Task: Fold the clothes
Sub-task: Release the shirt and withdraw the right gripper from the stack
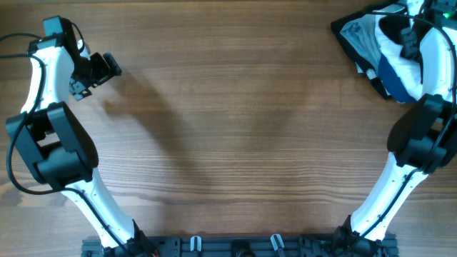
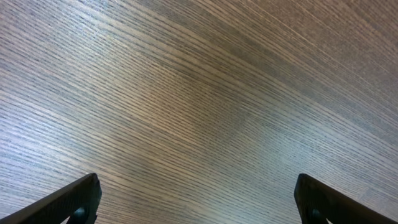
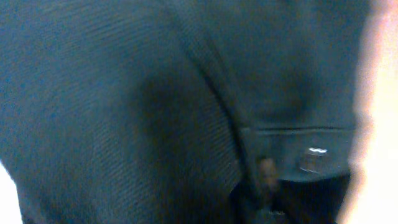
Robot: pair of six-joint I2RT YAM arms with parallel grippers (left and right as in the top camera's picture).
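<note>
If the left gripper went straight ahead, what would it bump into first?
The table. The left gripper faces bare wood, its fingers wide apart, with nothing else in view. How far off the wood is, I cannot tell.

Two arms (image 1: 53,135) (image 1: 421,135), one clothes pile (image 1: 360,39), one table (image 1: 235,107)
</note>
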